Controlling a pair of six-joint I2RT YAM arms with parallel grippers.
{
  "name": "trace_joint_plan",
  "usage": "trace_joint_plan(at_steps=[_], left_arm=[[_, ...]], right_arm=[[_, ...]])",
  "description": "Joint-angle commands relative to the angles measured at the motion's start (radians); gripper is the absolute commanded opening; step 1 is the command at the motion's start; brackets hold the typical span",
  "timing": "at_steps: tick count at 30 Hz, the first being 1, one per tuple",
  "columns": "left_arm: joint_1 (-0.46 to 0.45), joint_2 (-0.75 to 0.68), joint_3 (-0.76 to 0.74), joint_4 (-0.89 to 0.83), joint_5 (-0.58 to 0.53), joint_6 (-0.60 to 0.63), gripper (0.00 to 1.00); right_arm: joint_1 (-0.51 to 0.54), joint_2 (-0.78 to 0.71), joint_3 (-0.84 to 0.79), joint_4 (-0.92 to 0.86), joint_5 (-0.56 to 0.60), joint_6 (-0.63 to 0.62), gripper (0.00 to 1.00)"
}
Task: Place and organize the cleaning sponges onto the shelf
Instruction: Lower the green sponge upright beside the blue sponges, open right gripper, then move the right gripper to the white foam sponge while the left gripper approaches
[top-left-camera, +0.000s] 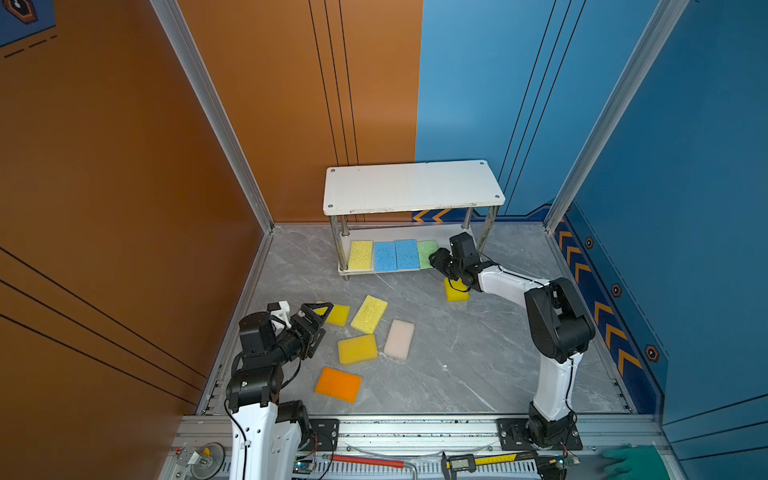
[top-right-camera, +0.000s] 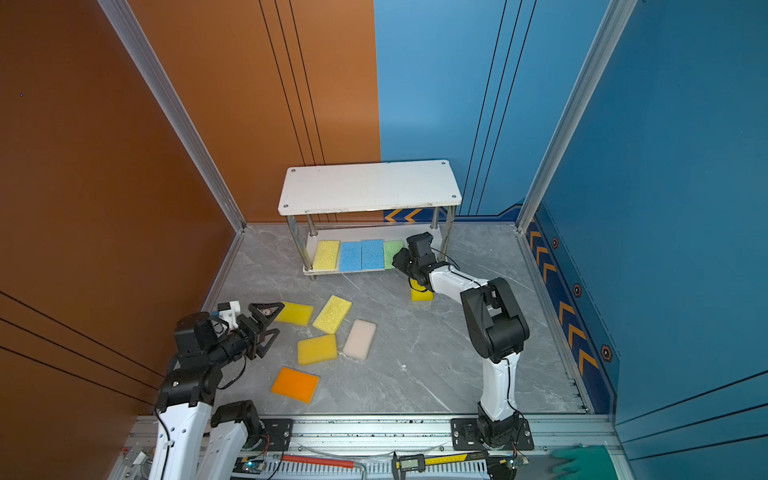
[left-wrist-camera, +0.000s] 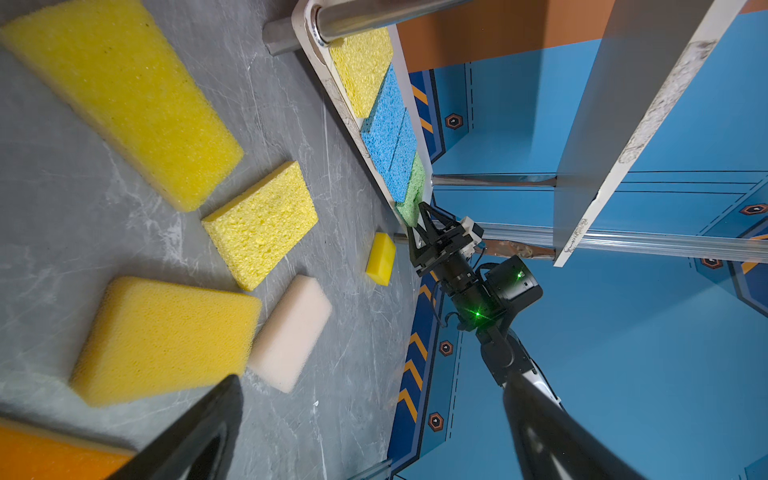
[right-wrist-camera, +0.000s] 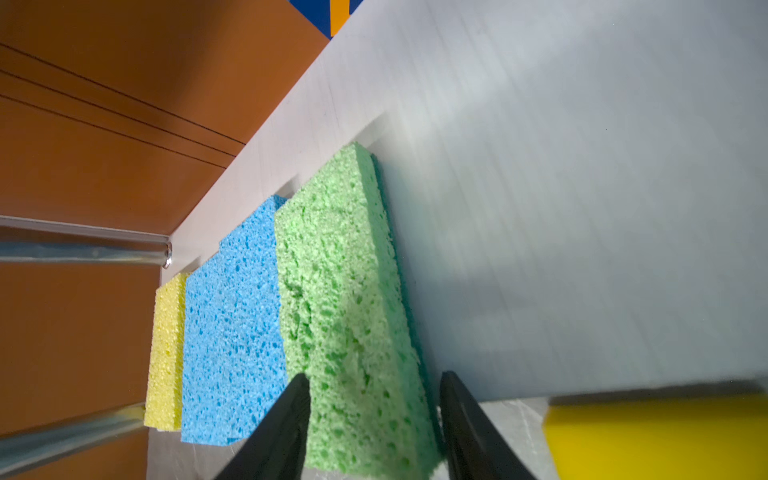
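The shelf (top-left-camera: 411, 187) stands at the back, its top board bare. On its lower board lie a yellow sponge (top-left-camera: 360, 254), two blue sponges (top-left-camera: 385, 256) and a green sponge (top-left-camera: 426, 252) in a row. My right gripper (right-wrist-camera: 374, 378) is open, one finger on each side of the green sponge (right-wrist-camera: 340, 291), which rests on the board. A yellow sponge (top-left-camera: 456, 291) lies just below that wrist. My left gripper (top-left-camera: 326, 319) hangs wide open and holds nothing, beside a smooth yellow sponge (top-left-camera: 337, 314). A porous yellow (top-left-camera: 369, 314), another yellow (top-left-camera: 357, 349), a beige-pink (top-left-camera: 399, 338) and an orange sponge (top-left-camera: 338, 384) lie loose.
Orange and blue walls close in the grey marble table on three sides. Along the front rail lie a red-handled tool (top-left-camera: 365, 461) and a caliper (top-left-camera: 459, 462). A green-gloved hand (top-left-camera: 631, 461) rests at the front right corner.
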Motion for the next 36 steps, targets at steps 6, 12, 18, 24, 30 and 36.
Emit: trace_joint_plan(at_steps=[6,12,18,24,30,36], left_arm=[[0.006,-0.014,-0.019,-0.007,-0.024,-0.005,0.98],[0.006,-0.007,-0.02,-0.006,-0.03,0.003,0.98],[0.005,0.014,-0.006,-0.007,-0.031,0.029,0.98],[-0.008,0.051,0.018,-0.007,-0.026,0.073,0.98],[-0.134,0.141,0.0,-0.006,-0.07,0.097,0.98],[-0.454,0.334,0.051,-0.002,-0.246,0.143,0.98]], right_arm=[[-0.015,0.005,0.052,-0.181,0.017,-0.014,0.75],[-0.01,0.001,0.097,-0.282,0.058,-0.028,1.0],[0.0,-0.032,0.097,-0.309,0.068,-0.035,1.0],[0.022,-0.176,0.009,-0.354,0.075,-0.062,1.0],[0.043,-0.345,-0.105,-0.552,-0.042,-0.131,1.0],[0.108,-0.404,-0.213,-0.71,-0.239,-0.204,1.0]])
